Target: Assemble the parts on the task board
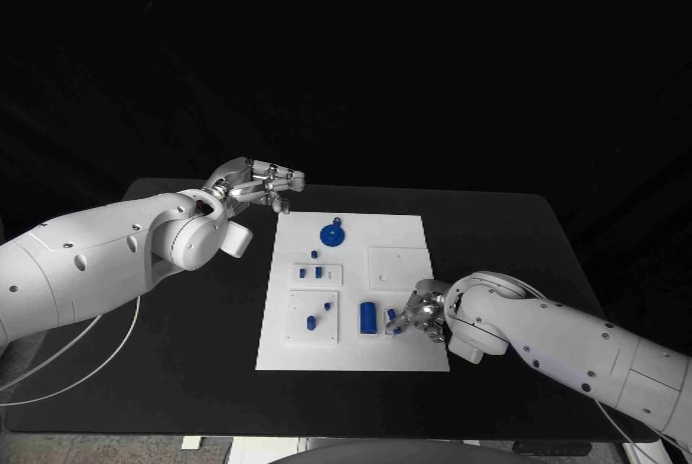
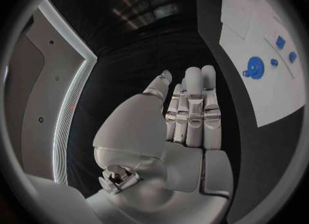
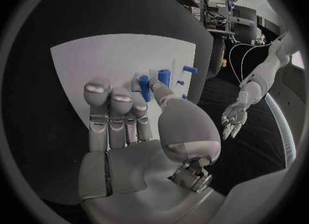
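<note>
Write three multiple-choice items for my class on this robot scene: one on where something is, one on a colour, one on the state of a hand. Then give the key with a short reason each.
1. Where is the round blue part on the task board?
A. near the far edge
B. at the near right corner
C. off the board, on the table

2. What colour is the table?
A. white
B. black
C. blue

3. What is the left hand doing?
A. pinching a part
B. pressing on the board
C. held off the board, holding nothing

Key: A, the round part sits at the board's far end in the head view; B, the surface around the white board is black; C, the left wrist view shows its fingers partly curled with nothing in them.
</note>
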Controlling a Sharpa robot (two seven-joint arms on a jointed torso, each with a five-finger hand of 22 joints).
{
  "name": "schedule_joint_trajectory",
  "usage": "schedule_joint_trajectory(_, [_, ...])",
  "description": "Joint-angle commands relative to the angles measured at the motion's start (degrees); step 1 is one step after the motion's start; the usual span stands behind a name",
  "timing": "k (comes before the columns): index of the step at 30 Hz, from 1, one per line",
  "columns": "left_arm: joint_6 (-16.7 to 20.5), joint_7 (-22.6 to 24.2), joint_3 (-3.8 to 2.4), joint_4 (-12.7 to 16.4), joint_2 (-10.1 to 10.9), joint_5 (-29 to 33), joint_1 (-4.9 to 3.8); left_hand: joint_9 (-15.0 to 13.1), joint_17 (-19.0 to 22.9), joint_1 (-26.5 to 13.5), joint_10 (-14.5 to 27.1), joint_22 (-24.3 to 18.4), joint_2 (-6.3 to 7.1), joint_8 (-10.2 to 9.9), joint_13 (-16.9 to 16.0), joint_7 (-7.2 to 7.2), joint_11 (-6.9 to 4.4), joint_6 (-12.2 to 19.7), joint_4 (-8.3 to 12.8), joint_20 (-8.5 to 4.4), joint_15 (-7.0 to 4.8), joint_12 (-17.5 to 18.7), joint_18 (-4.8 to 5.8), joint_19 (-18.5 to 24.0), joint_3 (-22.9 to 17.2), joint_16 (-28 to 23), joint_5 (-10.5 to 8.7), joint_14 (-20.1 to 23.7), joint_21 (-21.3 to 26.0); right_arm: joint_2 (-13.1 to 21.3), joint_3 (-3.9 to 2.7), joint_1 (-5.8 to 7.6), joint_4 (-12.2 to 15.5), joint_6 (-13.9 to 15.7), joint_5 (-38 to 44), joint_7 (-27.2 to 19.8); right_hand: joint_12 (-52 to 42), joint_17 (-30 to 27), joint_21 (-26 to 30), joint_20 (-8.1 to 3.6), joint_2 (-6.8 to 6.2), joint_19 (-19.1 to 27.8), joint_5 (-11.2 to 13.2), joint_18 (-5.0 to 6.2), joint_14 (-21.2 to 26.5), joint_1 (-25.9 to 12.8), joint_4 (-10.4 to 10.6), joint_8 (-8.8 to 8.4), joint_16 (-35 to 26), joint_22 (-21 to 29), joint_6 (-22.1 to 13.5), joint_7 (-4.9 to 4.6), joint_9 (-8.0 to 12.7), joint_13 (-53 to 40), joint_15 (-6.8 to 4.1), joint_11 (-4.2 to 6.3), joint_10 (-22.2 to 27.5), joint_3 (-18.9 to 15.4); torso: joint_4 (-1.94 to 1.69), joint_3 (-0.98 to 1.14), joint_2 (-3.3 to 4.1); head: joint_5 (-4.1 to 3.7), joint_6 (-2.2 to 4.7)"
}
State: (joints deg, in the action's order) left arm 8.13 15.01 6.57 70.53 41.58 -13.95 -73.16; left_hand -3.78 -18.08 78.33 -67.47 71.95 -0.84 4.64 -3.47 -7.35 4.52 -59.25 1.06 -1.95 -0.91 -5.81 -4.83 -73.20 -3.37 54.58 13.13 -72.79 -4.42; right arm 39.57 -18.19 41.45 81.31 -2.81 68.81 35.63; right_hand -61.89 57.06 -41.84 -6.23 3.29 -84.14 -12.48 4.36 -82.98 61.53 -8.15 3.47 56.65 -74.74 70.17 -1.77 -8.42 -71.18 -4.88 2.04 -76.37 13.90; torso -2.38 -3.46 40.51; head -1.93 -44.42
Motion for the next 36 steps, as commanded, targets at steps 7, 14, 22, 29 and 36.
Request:
schedule_joint_trajectory(7, [-1.00, 0.12, -0.01, 0.06, -0.11, 0.10, -0.02, -0.07, 0.03, 0.05, 0.53, -0.04, -0.34, -0.02, 0.02, -0.02, -0.02, 0.52, -0.20, 0.03, 0.25, -0.28, 0.45, -0.17, -0.03, -0.15, 0.23, -0.06, 0.22, -0.37, 0.00, -0.05, -0.76, -2.50, -0.01, 0.52, 0.28, -0.05, 0.18, -0.40, 0.27, -2.92, 0.31, -0.77, 0.01, 0.02, 0.13, 0.16, -0.29, 0.03, 0.42, -0.10, 0.00, 0.00, -0.47, 0.40, 0.02, -0.36, 0.05, 0.06, 0.02, 0.09, -0.06])
schedule_joint_trajectory(14, [-1.02, 0.13, 0.01, 0.03, -0.15, 0.10, -0.02, -0.07, 0.04, 0.08, 0.57, -0.13, -0.38, -0.02, 0.02, -0.02, -0.02, 0.55, -0.44, 0.04, 0.26, -0.30, 0.46, -0.16, -0.07, -0.16, 0.27, -0.05, 0.22, -0.89, 0.01, -0.05, -0.88, -2.55, -0.04, 0.22, 0.27, -0.02, 0.19, -0.40, 0.26, -2.92, 0.33, -0.78, 0.01, 0.00, 0.18, 0.16, -0.29, 0.04, 0.42, -0.11, 0.03, -0.02, -0.48, 0.40, 0.03, -0.45, -0.01, 0.06, 0.02, 0.09, -0.07])
schedule_joint_trajectory(22, [-1.05, 0.12, 0.02, 0.01, -0.15, 0.10, -0.02, -0.07, 0.04, 0.07, 0.59, -0.18, -0.37, -0.01, 0.02, -0.02, -0.01, 0.55, -0.57, 0.04, 0.27, -0.31, 0.47, -0.15, -0.07, -0.16, 0.28, -0.05, 0.22, -1.05, 0.01, -0.05, -0.46, -2.05, -0.05, -0.20, 0.27, -0.02, 0.19, -0.40, 0.26, -2.92, 0.33, -0.78, 0.01, 0.00, 0.18, 0.16, -0.29, 0.04, 0.42, -0.11, 0.03, -0.02, -0.48, 0.40, 0.03, -0.45, 0.03, 0.01, 0.01, 0.28, -0.11])
schedule_joint_trajectory(29, [-1.08, 0.13, 0.02, -0.05, -0.19, 0.10, 0.00, -0.07, 0.04, 0.07, 0.59, -0.18, -0.37, -0.01, 0.02, -0.02, -0.01, 0.55, -0.57, 0.04, 0.27, -0.31, 0.47, -0.15, -0.07, -0.16, 0.28, -0.05, 0.22, -1.14, 0.01, -0.05, -0.28, -1.30, 0.04, -0.50, 0.24, -0.03, 0.25, -0.42, 0.31, -2.93, 0.30, -0.75, 0.02, 0.07, 0.23, 0.17, -0.37, 0.09, 0.44, -0.10, 0.08, -0.05, -0.50, 0.41, 0.02, -0.57, 0.01, 0.01, 0.04, 0.34, -0.10])
schedule_joint_trajectory(36, [-1.08, 0.13, 0.02, -0.11, -0.24, 0.10, 0.04, -0.07, 0.06, 0.06, 0.63, -0.27, -0.37, -0.01, 0.02, -0.02, 0.00, 0.59, -0.81, 0.05, 0.28, -0.34, 0.47, -0.16, -0.07, -0.16, 0.26, -0.04, 0.21, -1.16, 0.01, -0.05, -0.53, -0.05, 0.09, -0.56, 0.51, -0.04, 0.31, -0.45, 0.08, -2.92, 5.19, -0.67, 0.06, -1.57, 1.90, 0.14, -0.48, 0.15, 0.29, -0.19, 0.23, 0.09, -0.49, 0.32, 0.20, -2.20, 0.03, 0.01, 0.05, 0.45, -0.14])
